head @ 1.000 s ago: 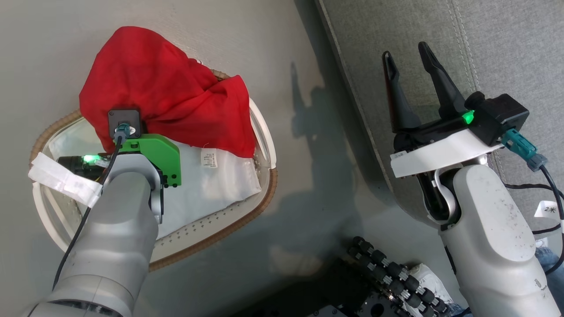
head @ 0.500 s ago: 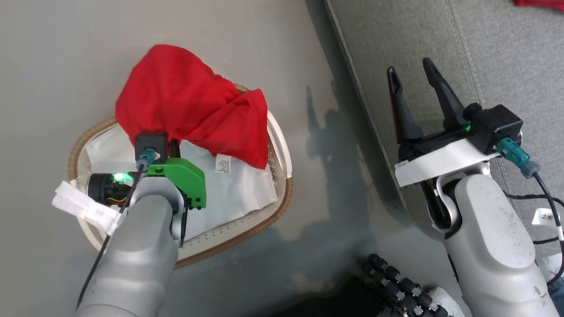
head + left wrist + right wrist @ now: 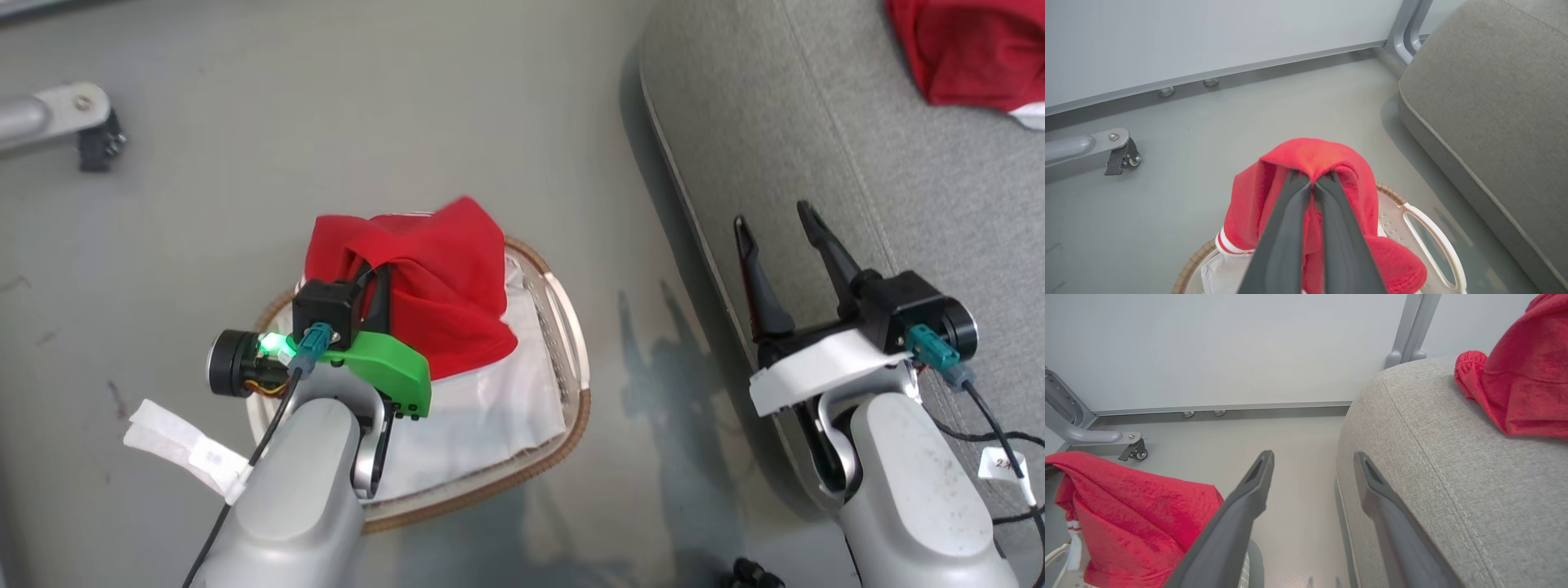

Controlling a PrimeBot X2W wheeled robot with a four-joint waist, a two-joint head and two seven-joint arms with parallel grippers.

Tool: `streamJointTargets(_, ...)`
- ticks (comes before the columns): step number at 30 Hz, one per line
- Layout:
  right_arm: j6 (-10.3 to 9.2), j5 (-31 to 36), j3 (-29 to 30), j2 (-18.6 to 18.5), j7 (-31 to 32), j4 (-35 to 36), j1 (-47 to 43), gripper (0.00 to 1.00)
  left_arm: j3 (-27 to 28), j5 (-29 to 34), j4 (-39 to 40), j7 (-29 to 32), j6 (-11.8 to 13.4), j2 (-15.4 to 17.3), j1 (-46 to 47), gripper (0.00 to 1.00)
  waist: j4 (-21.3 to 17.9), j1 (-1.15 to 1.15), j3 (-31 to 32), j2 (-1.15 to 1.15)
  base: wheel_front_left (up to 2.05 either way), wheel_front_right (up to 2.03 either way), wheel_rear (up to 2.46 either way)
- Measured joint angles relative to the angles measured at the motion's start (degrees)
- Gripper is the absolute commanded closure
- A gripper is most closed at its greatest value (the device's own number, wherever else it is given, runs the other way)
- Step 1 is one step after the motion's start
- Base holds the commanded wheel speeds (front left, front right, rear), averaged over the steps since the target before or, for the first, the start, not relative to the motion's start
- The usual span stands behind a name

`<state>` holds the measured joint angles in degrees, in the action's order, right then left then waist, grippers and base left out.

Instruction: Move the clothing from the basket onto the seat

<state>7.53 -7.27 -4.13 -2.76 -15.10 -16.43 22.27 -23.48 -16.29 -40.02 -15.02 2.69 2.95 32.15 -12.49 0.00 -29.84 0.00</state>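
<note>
Red garment (image 3: 1310, 159) is pinched at its top fold by the L claw (image 3: 1312, 178); the 2 dark fingers are pressed together on the cloth, and fabric drapes over both fingertips and down either side of them. A striped red-and-white cuff (image 3: 1229, 245) hangs below-left of the fingers in the left wrist view. In the head view the garment bunches just ahead of the L claw's wrist, 1 dark finger (image 3: 380, 286) half buried in it. Lower folds hang over the white liner (image 3: 490, 416); can't tell whether they touch it.

Basket (image 3: 571, 408) sits on the grey floor (image 3: 204, 204) directly under the L claw, brown rim showing to the R of the arm, white handle loop (image 3: 1437, 245) down-right of the fingers.

Seat (image 3: 816, 163) is well to the R of the L claw, w/ a strip of floor btwn it and the basket. R claw (image 3: 774, 216) hangs over the seat's rounded edge, its 2 fingers spread wide w/ nothing btwn them; in the right wrist view 1 finger is over the floor, the other over grey upholstery. A 2nd red garment (image 3: 971, 49) lies on the seat, ahead of and R of the R claw, well apart from it.

A metal caster leg (image 3: 82, 122) stands on the floor far ahead-left of the L claw, near the pale wall (image 3: 1208, 32).
</note>
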Motion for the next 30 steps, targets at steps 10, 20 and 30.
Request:
streamJointTargets(10, 0.00, 2.4, 0.0, 0.0, 0.0, -1.6, -6.1, 0.00, 0.5, 3.7, 7.9, 0.0, -4.2, 0.3, -2.0, 1.00, 3.1, 0.00, 11.2, 0.00, 0.00, 0.00, 0.00)
streamJointTargets(20, 0.00, 3.0, -1.8, 0.0, 0.0, -2.4, -10.9, 0.00, -1.1, 7.3, 10.0, 0.0, -7.0, 3.7, 3.0, 1.00, 5.2, 0.00, 21.7, 0.00, 0.00, 0.00, 0.00)
streamJointTargets(30, 0.00, 3.2, -5.1, 0.0, 0.0, -2.4, -11.6, 0.00, -2.5, 8.3, 11.8, 2.0, -9.0, 7.0, 13.9, 1.00, 6.7, -0.01, 28.0, 0.00, 0.00, 0.00, 0.00)
